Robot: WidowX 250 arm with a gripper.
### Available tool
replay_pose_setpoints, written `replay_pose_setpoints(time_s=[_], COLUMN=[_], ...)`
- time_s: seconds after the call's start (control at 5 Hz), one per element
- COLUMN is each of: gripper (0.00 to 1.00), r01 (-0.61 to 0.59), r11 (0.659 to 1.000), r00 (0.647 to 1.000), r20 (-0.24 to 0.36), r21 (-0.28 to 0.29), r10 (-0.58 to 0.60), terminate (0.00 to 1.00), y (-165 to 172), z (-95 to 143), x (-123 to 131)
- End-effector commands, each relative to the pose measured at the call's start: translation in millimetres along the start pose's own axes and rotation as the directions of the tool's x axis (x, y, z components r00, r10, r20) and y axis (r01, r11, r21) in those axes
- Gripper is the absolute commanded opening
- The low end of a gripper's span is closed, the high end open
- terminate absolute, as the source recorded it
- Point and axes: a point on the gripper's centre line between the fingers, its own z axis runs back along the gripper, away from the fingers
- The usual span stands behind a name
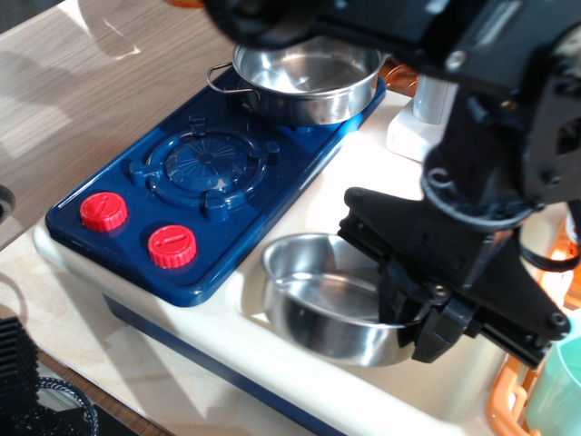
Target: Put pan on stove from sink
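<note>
The shiny steel pan (318, 300) is being lifted, tilted, from the cream sink (300, 374), right of the dark blue stove (209, 163). My black gripper (418, 322) reaches down at the pan's right rim. One finger (397, 304) is inside the pan and the other (440, 334) is outside it. The jaws stand close together on the rim. No handle shows on the pan. The stove's front burner (204, 162) is bare.
A deeper steel pot (304, 77) with small side handles sits on the stove's back burner. Two red knobs (104, 211) are at the stove's front. A white faucet base (413, 127) stands behind the sink. An orange dish rack (508, 400) and a teal cup (558, 391) are at the right.
</note>
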Motion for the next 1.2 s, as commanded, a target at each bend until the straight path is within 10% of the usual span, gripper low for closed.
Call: replay_pose_setpoints(time_s=[0.0, 0.4, 1.0], gripper=[0.0, 0.0, 0.0], r01=[-0.007, 0.135, 0.392], r11=[0.997, 0.978, 0.89], r00=[1.0, 0.988, 0.849], r20=[0.02, 0.052, 0.281], r21=[0.075, 0.162, 0.233], r10=[0.006, -0.145, -0.447], terminate=[0.0, 0.0, 0.0], y=[-7.3, 16.3, 62.4], z=[27.1, 53.5, 64.8], x=[10.1, 11.5, -10.4])
